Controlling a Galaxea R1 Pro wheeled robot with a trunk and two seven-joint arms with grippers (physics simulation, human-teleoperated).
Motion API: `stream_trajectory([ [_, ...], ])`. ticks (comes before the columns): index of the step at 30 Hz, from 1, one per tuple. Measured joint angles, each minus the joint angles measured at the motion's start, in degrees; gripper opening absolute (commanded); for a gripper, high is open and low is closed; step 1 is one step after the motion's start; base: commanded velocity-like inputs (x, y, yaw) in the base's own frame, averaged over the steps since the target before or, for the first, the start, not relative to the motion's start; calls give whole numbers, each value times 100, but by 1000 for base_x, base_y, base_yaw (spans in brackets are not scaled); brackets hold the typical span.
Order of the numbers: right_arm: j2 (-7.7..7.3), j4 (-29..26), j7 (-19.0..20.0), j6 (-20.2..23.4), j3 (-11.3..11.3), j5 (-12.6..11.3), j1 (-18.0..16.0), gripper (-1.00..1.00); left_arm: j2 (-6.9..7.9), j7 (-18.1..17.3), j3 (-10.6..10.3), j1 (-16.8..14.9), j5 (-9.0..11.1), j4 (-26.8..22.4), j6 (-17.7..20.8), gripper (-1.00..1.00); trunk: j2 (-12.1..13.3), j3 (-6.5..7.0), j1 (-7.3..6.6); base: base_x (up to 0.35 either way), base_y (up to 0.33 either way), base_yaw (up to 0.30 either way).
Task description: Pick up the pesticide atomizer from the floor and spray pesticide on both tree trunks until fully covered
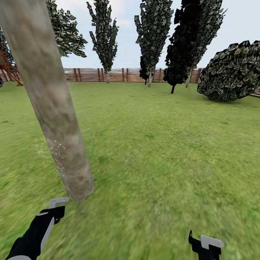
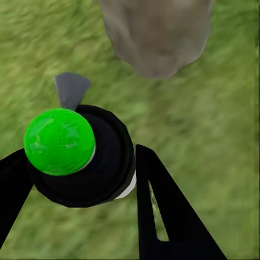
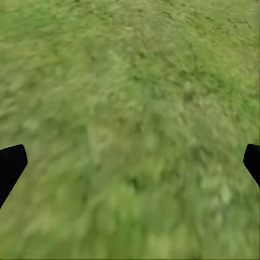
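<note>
While clamped in left end effector point(image 2: 76, 179), atomizer point(image 2: 81, 154), near tree trunk point(image 1: 54, 119)

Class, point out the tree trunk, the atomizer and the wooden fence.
tree trunk point(image 1: 54, 108): head view, middle of the bark column.
atomizer point(image 2: 59, 142): left wrist view, green cap on top.
wooden fence point(image 1: 122, 74): head view, slats at the lawn's far edge.

dark columnar trees point(image 1: 153, 36), round shrub point(image 1: 233, 72)

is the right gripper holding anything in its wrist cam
No, the right gripper is open, its finger tips at the picture's two edges with just lawn between them.
</note>
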Motion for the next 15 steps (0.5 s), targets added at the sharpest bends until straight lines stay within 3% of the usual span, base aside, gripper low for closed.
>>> stream_trajectory([
  [3,0,0,5,0,0,-1,-1,100,-86,-3,37,-3,-14,-213,2,-100,0,0,0,213,-161,0],
  [7,0,0,5,0,3,2,3,100,-31,-63,655,-3,-33,-392,-9,-100,0,0,0,38,-36,0],
  [8,0,0,4,0,2,4,2,100,-35,-59,717,-3,-26,-398,-10,-100,0,0,0,7,-6,0],
  [12,0,0,7,0,1,8,2,100,-164,-26,730,-2,-15,-404,-17,-100,0,0,0,1,-1,0],
  [15,0,0,7,0,1,8,4,100,-217,-33,518,11,-50,-533,-14,-100,0,0,0,0,-93,0],
])
